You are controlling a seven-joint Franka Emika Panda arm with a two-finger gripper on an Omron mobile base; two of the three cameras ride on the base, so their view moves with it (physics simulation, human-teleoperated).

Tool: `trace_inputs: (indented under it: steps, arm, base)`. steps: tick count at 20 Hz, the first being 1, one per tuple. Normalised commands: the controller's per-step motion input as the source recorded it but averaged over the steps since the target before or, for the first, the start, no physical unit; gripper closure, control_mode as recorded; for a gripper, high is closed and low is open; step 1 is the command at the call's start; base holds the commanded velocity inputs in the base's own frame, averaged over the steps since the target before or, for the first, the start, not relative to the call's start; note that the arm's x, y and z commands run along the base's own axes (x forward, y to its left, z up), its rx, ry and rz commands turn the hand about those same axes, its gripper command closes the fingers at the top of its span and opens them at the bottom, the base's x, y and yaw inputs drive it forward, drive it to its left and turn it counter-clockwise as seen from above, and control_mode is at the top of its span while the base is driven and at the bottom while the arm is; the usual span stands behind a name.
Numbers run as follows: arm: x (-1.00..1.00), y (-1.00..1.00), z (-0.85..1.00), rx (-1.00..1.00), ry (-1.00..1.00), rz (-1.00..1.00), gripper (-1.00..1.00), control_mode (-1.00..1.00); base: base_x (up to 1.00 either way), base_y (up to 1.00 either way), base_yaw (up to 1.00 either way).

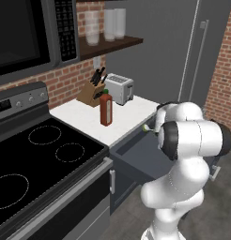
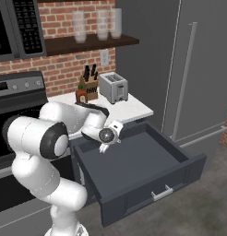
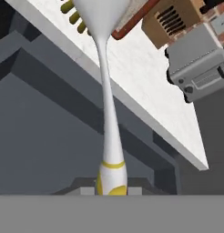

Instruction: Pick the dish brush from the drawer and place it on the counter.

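The dish brush [image 3: 106, 91], pinched at its yellow-banded end by the fingers, hangs over the open drawer [image 2: 134, 161] with its head still short of the worktop [image 3: 145, 82] edge; carry it further inward, lower flat, then release.

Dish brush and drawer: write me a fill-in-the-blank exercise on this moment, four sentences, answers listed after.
1. The drawer stands pulled ____.
2. The gripper holds the dish brush above the drawer, so the brush is not yet on the ____.
3. On the counter, the red bottle stands in front of the knife ____.
4. The grey appliance beside the knife block is a ____.

Missing words: open; counter; block; toaster
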Motion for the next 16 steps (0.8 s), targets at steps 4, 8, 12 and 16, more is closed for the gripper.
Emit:
trace_inputs:
  steps: [4, 8, 12, 16]
  arm:
    - [0.66, -0.04, 1.0, 0.0, 0.19, -0.14, 1.0, -1.0]
    - [0.7, -0.26, 0.93, 0.0, 0.55, -0.07, 1.0, -1.0]
    - [0.63, -0.03, 0.73, 0.0, 0.59, -0.04, 1.0, -1.0]
    - [0.01, -0.08, 0.0, 0.01, 0.02, 0.0, 1.0, -1.0]
  base:
    - [0.0, 0.0, 0.0]
    - [0.0, 0.0, 0.0]
    - [0.0, 0.0, 0.0]
    - [0.0, 0.0, 0.0]
